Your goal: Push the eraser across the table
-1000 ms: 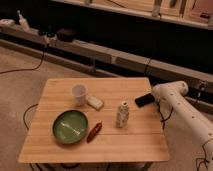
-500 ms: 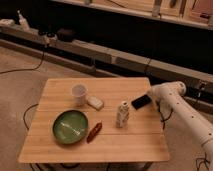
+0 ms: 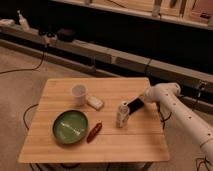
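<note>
The table (image 3: 125,142) is a square pale bamboo top in the middle of the camera view. My white arm reaches in from the right, and its gripper (image 3: 134,106) sits low over the table's right part, just right of a small white bottle (image 3: 121,114). The black eraser cannot be told apart from the gripper end; it may be at it.
A white cup (image 3: 79,93) and a pale whitish block (image 3: 95,103) stand left of centre. A green bowl (image 3: 70,126) and a red pepper-like item (image 3: 94,132) lie at the front left. A dark shelf wall runs behind the table.
The gripper has moved left and slightly toward the front, from near the table's right edge to close beside the white bottle; whether the eraser has moved with it cannot be told. The other objects have not moved.
</note>
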`<state>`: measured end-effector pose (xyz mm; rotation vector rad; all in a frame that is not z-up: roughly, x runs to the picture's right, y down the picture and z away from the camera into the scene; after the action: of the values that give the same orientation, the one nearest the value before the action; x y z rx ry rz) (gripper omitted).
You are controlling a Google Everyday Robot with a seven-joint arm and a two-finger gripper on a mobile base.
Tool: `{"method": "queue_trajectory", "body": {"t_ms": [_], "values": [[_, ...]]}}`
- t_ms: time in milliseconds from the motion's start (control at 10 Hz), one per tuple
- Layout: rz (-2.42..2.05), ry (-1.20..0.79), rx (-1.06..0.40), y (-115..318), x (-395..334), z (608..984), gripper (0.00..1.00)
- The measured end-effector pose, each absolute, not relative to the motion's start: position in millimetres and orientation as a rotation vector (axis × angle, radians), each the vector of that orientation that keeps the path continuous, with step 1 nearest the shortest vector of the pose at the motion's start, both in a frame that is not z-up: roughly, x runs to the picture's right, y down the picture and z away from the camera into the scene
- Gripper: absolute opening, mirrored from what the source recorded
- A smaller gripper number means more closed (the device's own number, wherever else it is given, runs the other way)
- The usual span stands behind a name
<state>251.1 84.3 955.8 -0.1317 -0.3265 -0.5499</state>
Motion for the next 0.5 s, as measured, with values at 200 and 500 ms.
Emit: {"method": "queue_trajectory", "body": {"t_ms": [200,500], "values": [[-0.545,-0.358,-0.148,90.0,245.4,954.0,0.0],[-0.555,-0.421,-0.159,87.1,223.9,943.6,0.0]]}}
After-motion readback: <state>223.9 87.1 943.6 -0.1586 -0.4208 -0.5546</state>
